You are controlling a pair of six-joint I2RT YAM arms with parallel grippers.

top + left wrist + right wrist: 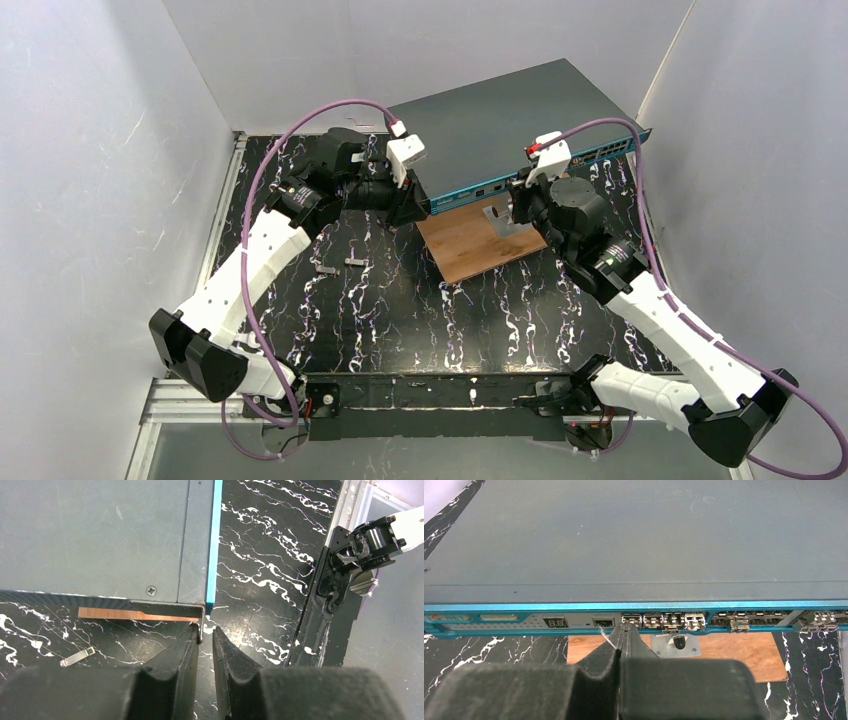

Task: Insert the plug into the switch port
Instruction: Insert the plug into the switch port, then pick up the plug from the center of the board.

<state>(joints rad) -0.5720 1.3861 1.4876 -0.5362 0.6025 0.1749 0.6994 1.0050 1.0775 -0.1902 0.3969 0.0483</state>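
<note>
I see the left gripper (205, 631) with jaws slightly apart and empty, at the 8 o'clock corner of the switch (505, 120). The switch sits at 1 o'clock on the table (380, 300), its front edge over a wooden board (475, 250). The right gripper (625, 628), at the switch's 6 o'clock, is closed, with its tips at a front socket.

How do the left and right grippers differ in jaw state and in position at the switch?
The left gripper has its jaws a narrow gap apart, while the right gripper has its jaws pressed together. The left gripper sits at the left front corner of the switch, where the teal strip ends. The right gripper points at the ports along that strip. Both have black fingers and are close to the switch's front.
</note>
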